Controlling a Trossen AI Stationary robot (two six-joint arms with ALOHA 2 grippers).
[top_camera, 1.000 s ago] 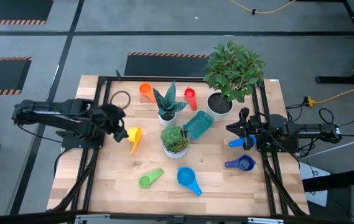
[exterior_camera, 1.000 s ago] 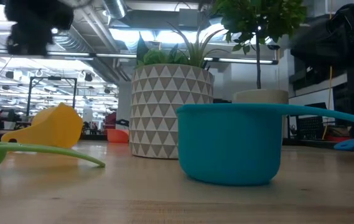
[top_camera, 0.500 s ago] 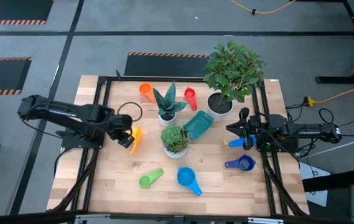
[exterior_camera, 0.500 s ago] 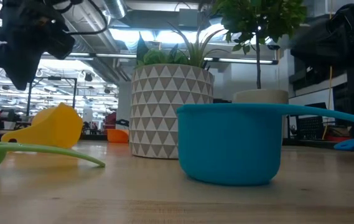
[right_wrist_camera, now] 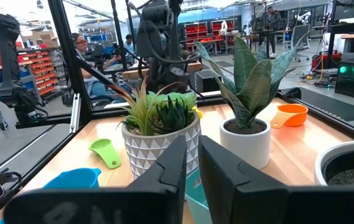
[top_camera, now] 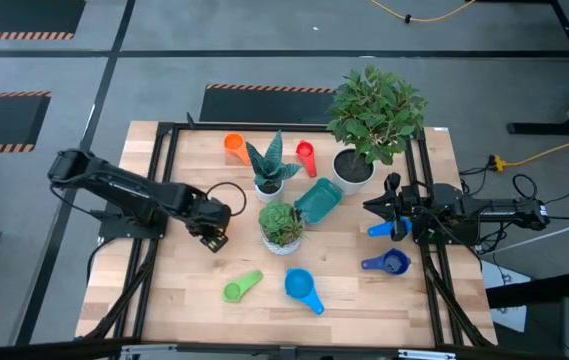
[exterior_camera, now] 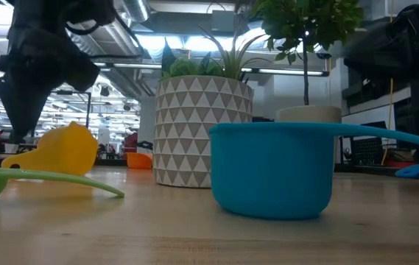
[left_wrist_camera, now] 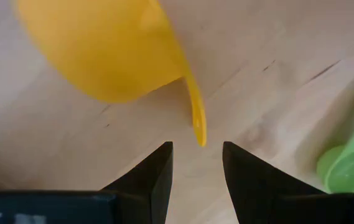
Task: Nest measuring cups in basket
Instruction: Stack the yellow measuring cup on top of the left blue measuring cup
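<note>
- Measuring cups lie scattered around the teal basket [top_camera: 318, 201], which sits on the wooden table [top_camera: 174, 300] just beside the succulent's patterned pot [top_camera: 282, 226].
- From above, my left arm covers nearly all of the yellow cup [left_wrist_camera: 111, 46]; only a sliver shows at my left pincer [top_camera: 214, 236], well to the side of the basket beyond the succulent.
- At table height, the light-blue cup [exterior_camera: 272, 171] fills the foreground and hides much behind it; the basket cannot be made out there.
- My right pincer [top_camera: 389, 207] waits on the basket's other side, fingers nearly together and holding nothing; a dark blue cup [top_camera: 388, 263] lies near it, and another blue handle beside it is half hidden.
- The cups are smooth plastic scoops with short flat handles: orange [top_camera: 234, 146] and red [top_camera: 306, 153] beyond the basket, green [top_camera: 242, 287] on its near side.
- The yellow cup is a rounded bowl, its thin flat handle pointing between my left fingers [left_wrist_camera: 149, 177].
- My left pincer stands only partly open, holding nothing, with the handle's tip just ahead of the gap, untouched.
</note>
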